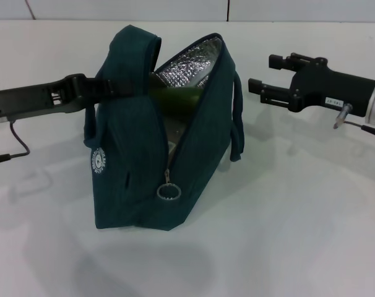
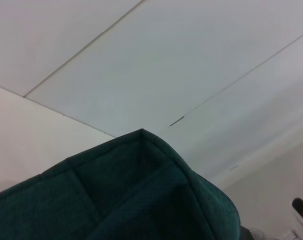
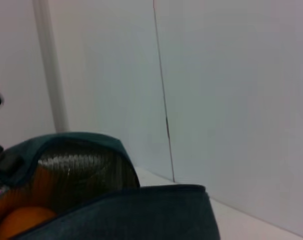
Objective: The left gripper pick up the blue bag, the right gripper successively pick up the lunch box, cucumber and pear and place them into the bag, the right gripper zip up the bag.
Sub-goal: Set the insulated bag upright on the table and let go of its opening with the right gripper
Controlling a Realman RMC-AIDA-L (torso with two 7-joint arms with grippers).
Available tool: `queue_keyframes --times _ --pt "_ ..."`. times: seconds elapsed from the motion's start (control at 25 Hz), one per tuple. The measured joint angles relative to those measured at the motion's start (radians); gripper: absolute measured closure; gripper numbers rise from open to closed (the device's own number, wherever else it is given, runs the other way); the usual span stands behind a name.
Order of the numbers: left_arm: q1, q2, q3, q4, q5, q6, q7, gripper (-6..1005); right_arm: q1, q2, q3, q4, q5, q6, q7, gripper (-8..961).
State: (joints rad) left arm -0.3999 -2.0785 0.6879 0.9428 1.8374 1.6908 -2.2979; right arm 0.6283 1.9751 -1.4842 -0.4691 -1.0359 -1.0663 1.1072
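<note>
Bag (image 1: 129, 167) upright mid-surface (image 1: 286, 235), mouth open; cucumber (image 1: 175, 96) and pear (image 3: 21, 222) inside. Left hand (image 1: 116, 88) clamped on bag's left top edge. Right hand (image 1: 268, 77) open, empty, right of bag. Next: move right hand to bag's right edge and grip it while left hand keeps fabric taut.

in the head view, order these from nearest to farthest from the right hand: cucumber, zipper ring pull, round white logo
From the right hand, open and off to the bag's right:
1. cucumber, poking out of the blue bag's open top.
2. zipper ring pull, low on the front edge of the bag.
3. round white logo, on the bag's left face, below the left hand.
</note>
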Motion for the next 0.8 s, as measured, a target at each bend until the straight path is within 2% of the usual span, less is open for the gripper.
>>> queue_keyframes --times 0.4,0.8 --pt "-0.005 0.000 0.001 -0.002 0.000 -0.001 0.008 949 0.037 0.036 -0.002 0.009 -0.079 0.101 -0.001 244" --pt "-0.005 -0.003 0.003 -0.004 0.000 0.000 0.011 949 0.088 0.044 -0.009 0.053 -0.092 0.126 -0.021 249"
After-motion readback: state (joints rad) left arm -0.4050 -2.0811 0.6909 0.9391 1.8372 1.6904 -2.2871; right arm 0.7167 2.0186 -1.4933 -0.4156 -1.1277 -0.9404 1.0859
